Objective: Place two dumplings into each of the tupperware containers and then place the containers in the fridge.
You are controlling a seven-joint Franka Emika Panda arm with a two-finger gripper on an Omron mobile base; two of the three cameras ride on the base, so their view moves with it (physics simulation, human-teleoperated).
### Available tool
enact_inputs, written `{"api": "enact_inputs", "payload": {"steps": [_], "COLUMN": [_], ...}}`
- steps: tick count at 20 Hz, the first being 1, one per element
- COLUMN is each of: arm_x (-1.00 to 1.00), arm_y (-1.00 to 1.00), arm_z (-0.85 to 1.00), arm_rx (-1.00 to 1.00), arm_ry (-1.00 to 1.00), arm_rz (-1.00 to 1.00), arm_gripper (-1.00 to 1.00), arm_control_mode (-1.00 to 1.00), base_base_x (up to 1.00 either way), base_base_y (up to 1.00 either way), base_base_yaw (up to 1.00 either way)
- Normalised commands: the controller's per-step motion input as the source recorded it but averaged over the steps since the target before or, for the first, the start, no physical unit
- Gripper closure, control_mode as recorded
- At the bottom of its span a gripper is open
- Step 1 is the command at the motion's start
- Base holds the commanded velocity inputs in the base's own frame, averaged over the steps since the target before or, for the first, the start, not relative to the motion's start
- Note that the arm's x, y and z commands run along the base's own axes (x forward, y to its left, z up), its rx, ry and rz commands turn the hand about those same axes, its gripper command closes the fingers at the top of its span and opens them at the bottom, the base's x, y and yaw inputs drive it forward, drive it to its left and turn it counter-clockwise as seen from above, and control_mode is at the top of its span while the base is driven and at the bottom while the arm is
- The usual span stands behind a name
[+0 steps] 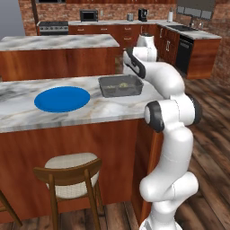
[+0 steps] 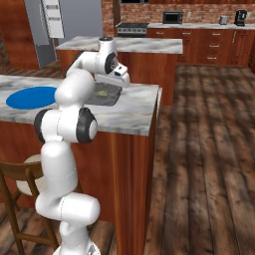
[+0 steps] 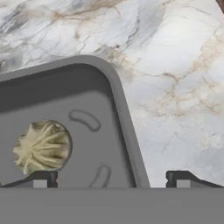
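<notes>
Dumpling (image 3: 42, 147) lying inside tupperware container (image 3: 87, 127), near right edge of marble surface (image 3: 175, 87), right of blue plate (image 1: 62, 99). End effector (image 3: 112, 178) spread wide, empty, straddling container wall. Risk: closing here pinches rim, tips tray. Second dumpling hard to confirm; container's left part cut off.

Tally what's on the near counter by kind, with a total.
Blue plate: 1
Tupperware container: 1
Dumplings inside that container: at least 1 clearly seen; the base views are too coarse to count more
Total: 3 things confirmed
</notes>
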Motion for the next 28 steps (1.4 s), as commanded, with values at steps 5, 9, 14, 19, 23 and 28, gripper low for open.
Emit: {"api": "enact_inputs", "payload": {"steps": [5,9,14,19,23,28], "arm_x": [-0.23,-0.04,0.00,0.00,-0.04,-0.01], "arm_y": [-0.26,-0.08,0.00,0.00,0.00,0.01], "arm_z": [0.01,-0.17,-0.43,-0.41,-0.16,-0.01], "arm_rx": [0.00,0.01,0.04,0.08,0.03,0.00], "arm_ry": [0.06,0.04,0.00,0.00,0.00,0.00], "arm_rz": [-0.10,-0.01,0.00,0.00,0.00,0.00], "arm_gripper": [-1.00,-1.00,-1.00,-1.00,-1.00,1.00], "arm_control_mode": [-1.00,-1.00,-1.00,-1.00,-1.00,-1.00], "base_base_x": [0.00,0.00,0.00,0.00,0.00,0.00], "base_base_y": [0.00,0.00,0.00,0.00,0.00,0.00], "base_base_yaw": [0.00,0.00,0.00,0.00,0.00,0.00]}}
